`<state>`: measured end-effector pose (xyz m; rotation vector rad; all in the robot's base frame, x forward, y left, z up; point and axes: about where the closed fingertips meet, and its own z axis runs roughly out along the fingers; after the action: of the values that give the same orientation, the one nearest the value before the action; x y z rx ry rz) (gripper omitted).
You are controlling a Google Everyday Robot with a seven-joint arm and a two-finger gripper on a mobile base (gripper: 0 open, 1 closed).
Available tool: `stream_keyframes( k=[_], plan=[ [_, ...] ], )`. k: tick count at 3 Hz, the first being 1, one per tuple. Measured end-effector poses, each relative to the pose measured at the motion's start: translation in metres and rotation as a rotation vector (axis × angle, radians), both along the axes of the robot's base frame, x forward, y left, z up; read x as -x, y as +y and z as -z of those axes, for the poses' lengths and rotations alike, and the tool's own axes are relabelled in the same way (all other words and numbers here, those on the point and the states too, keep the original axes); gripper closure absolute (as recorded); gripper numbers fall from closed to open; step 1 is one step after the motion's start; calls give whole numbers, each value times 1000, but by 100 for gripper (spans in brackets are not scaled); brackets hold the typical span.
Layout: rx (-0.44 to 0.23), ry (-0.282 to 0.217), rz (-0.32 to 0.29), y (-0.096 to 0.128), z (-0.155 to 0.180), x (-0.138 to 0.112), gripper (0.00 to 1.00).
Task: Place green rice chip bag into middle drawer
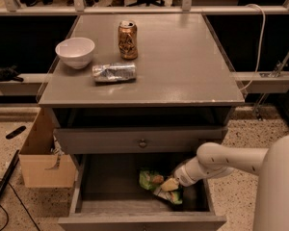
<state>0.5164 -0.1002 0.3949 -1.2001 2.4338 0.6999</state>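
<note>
My gripper (170, 184) reaches into the open middle drawer (111, 189), meeting the green rice chip bag (147, 179) there; whether it grips, I cannot tell.

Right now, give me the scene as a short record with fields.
Bag: glossy green rice chip bag, lying in the drawer, right of centre.
Drawer: wide grey wooden middle drawer, pulled open.
Gripper: the arm's gripper, down inside the drawer at the bag.
Others: white round bowl, brown soda can, silver can on its side on the grey cabinet top.
</note>
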Motion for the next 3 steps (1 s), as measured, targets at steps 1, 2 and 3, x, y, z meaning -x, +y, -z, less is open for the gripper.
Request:
stream_keyframes(
  k=[1,2,3],
  plan=[
    [0,0,0,0,0,0,55],
    [0,0,0,0,0,0,32],
    [0,0,0,0,0,0,8]
  ],
)
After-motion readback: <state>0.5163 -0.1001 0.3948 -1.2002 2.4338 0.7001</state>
